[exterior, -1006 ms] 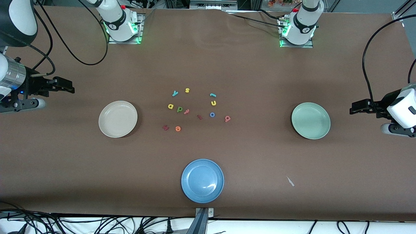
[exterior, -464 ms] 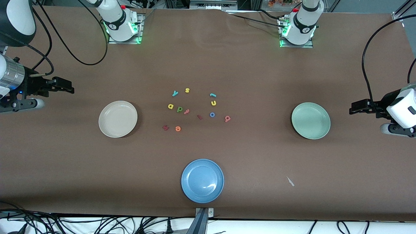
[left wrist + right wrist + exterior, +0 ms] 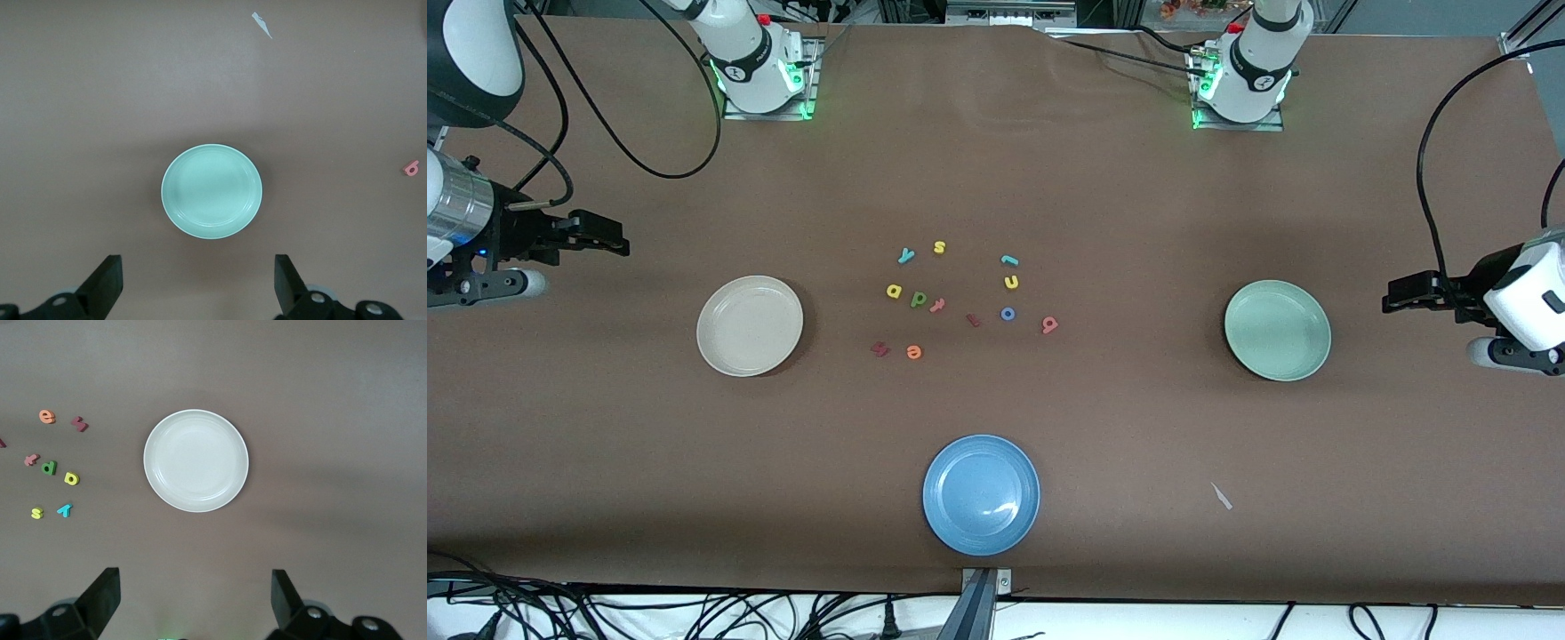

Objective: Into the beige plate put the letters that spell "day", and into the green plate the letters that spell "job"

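My left pincer (image 3: 1392, 294) and right pincer (image 3: 618, 238) both wait released over the table (image 3: 1103, 196) ends, each beside its plate, the green plate (image 3: 1277, 330) and the beige plate (image 3: 749, 325), while the letters "day" (image 3: 916, 300) and "job" (image 3: 1008, 313) lie between the plates.

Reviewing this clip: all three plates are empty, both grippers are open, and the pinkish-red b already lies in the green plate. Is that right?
Not quite. The pinkish-red b lies on the table among the other letters, not in the green plate, as the front view shows. The rest holds: the beige plate and blue plate are empty, and the left gripper and right gripper are open.
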